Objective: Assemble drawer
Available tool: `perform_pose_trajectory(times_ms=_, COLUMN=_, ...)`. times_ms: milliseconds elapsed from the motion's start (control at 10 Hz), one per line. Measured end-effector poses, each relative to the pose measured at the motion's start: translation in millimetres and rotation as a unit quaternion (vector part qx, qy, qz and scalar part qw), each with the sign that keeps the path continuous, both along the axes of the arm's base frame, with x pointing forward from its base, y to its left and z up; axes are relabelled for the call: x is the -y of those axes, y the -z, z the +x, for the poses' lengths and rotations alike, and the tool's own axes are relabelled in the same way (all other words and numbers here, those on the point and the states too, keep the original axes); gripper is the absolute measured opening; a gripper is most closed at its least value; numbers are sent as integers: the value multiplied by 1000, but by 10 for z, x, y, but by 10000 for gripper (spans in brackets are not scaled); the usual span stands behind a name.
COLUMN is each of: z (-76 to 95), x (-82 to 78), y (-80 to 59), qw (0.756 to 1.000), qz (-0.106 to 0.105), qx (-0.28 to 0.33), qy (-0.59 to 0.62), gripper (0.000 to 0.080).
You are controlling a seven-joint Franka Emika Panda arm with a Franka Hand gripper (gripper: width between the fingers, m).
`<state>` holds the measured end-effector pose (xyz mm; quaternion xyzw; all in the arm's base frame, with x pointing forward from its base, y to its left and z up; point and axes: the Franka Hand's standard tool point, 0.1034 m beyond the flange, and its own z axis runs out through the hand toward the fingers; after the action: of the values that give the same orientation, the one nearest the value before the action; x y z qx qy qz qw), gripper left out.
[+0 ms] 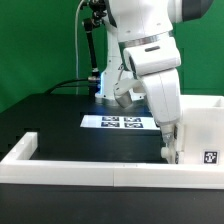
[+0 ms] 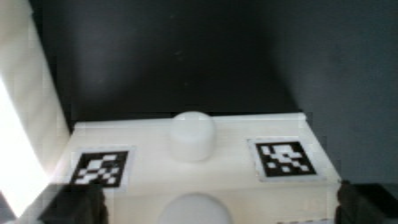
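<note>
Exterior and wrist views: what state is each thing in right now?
Gripper: lowered, fingers spread either side of the tray; contact unclear.
Tray: between the fingers, tagged face toward the wrist camera.
Housing: on the table, not held.
Marker board: flat on the table.

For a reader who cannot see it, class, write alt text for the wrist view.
A white drawer part fills the lower frame, carrying two black-and-white marker tags either side of a rounded white knob. Behind it lies the black table; dark pincer fingertips flank the foreground.
</note>
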<state>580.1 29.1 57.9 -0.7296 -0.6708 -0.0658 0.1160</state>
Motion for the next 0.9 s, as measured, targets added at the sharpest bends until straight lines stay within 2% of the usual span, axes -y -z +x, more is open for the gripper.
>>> perform_pose_trajectory(times_ms=300, z=4, x=6, y=6, qw=1000, qz=0, qx=2, qy=-3, gripper=649)
perform_pose_trajectory(times_ms=700, z=35, x=-62, y=-6, qw=999, qz=3, qx=25, qy=-38, gripper=649)
perform_pose_trajectory(times_ms=800, z=20, x=-17, y=12, qw=999, qz=4, qx=26, qy=-47, gripper=649)
perform_pose_trajectory(times_ms=900, z=-8, x=134, y=45, qw=998, qz=4, qx=20, qy=-53, gripper=649)
